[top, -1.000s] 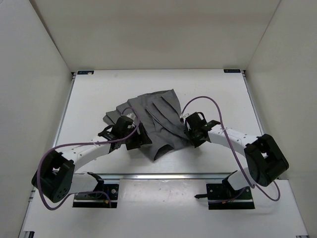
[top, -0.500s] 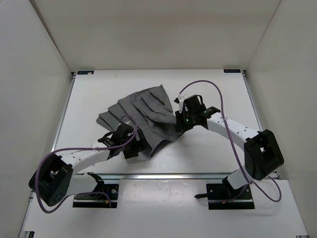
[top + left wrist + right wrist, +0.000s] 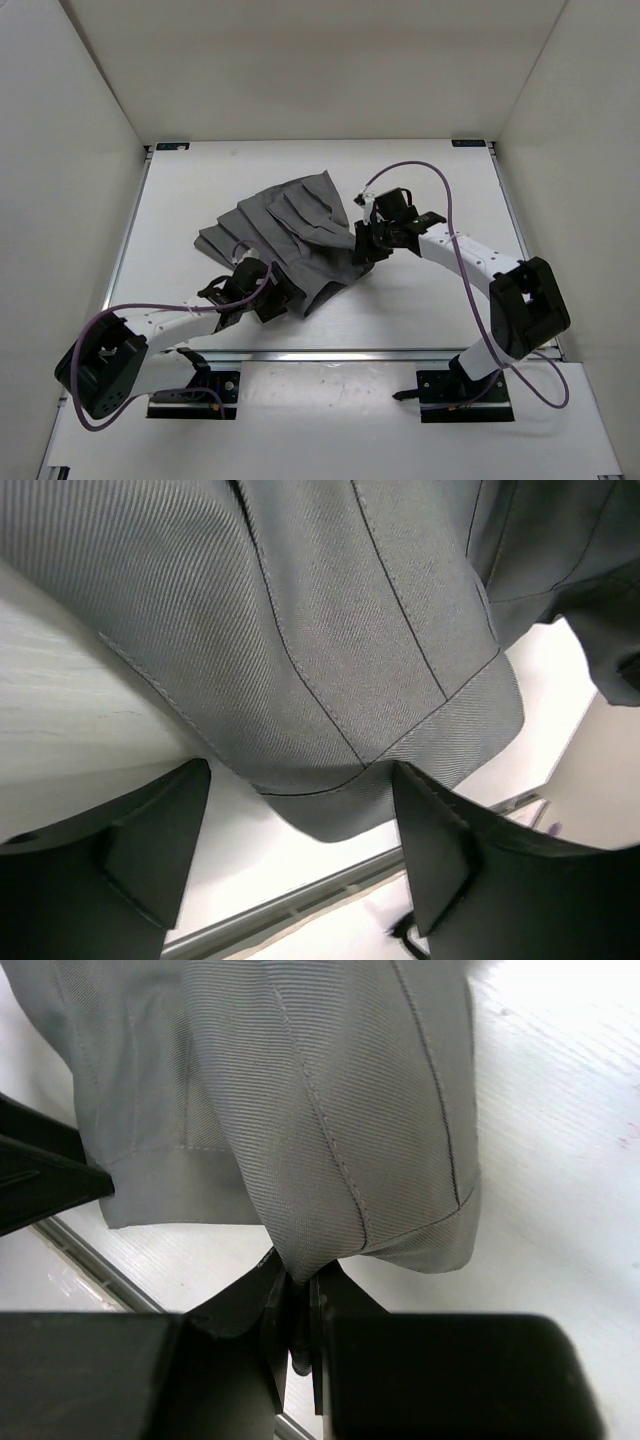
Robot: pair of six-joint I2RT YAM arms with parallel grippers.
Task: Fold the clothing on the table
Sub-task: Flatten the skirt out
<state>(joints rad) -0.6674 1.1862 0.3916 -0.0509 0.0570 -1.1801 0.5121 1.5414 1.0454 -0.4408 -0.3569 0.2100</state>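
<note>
- Right fingers [image 3: 245, 1310] were clamped together on a bunched fold of the clothing [image 3: 290, 225], at its right edge.
- Left fingers [image 3: 150, 850] stood wide apart, with the near hem just ahead of them and not gripped.
- Clothing: medium-grey twill with stitched lengthwise pleats, rumpled and partly doubled over, lying mid-desk [image 3: 200, 180], slightly left of centre.
- Count: one clothing item, two pairs of fingers.
</note>
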